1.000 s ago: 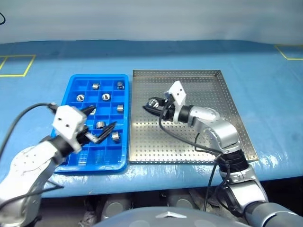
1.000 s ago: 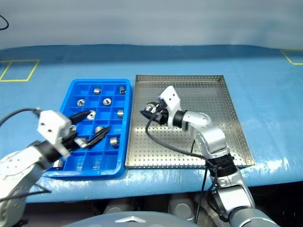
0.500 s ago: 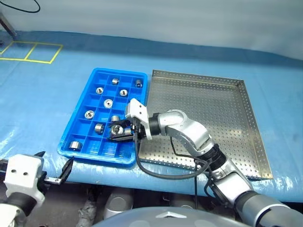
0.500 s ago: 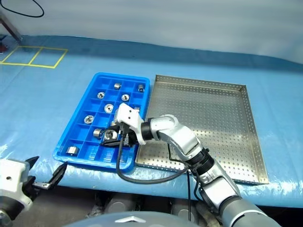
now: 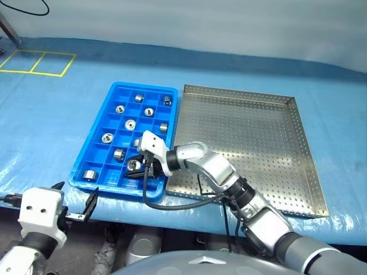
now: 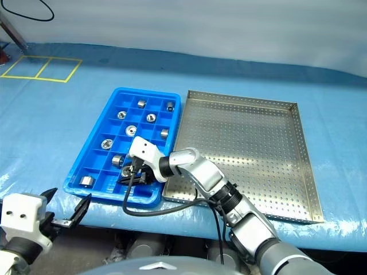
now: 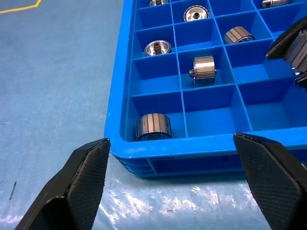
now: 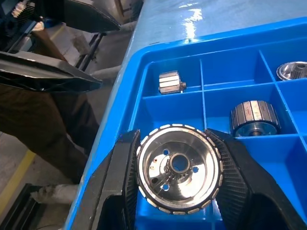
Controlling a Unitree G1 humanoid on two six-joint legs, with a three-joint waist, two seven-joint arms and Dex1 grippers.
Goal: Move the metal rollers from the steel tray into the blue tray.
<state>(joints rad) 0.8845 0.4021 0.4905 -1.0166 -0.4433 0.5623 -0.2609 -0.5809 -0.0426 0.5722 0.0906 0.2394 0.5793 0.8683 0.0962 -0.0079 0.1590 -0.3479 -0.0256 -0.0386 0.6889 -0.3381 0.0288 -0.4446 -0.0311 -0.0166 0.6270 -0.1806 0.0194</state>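
Roller (image 8: 179,166) clamped in right gripper (image 5: 139,168) over blue tray (image 5: 97,133) for deposit; left gripper (image 5: 73,201) wide, idle.

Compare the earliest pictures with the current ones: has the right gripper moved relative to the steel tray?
Yes. The right gripper, shut on a metal roller, has left the steel tray and now hangs over the blue tray, near its front edge.
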